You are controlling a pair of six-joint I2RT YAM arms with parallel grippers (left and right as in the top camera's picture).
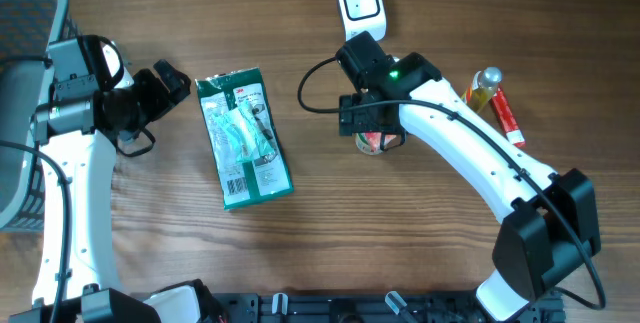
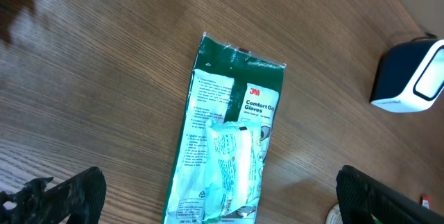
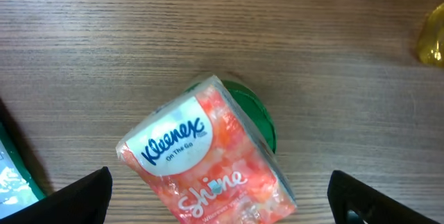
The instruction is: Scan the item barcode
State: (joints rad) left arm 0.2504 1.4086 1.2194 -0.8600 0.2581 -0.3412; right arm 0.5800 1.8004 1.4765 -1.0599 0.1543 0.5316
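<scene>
While both tools stood wide open and held nothing, we saw the right tool (image 1: 372, 128) poised directly over the tissue pack (image 3: 208, 158), which lay on top of a green round thing (image 3: 260, 116) we could not identify. We judged that pack to be the item in hand: the scanner (image 1: 360, 5) stood just far of it, and the right arm was much the nearer to both. In the right wrist view its long axis ran on a slant between the fingers, so a wrist turn seemed called for. The left tool (image 1: 172, 81) pointed right at the glove packet (image 1: 245, 141), lying lengthwise far to near, barcode (image 1: 236, 185) up at its near end. We counted one scanner, one tissue pack, one glove packet, one yellow bottle (image 1: 487, 83) and one red tube (image 1: 507, 118).
</scene>
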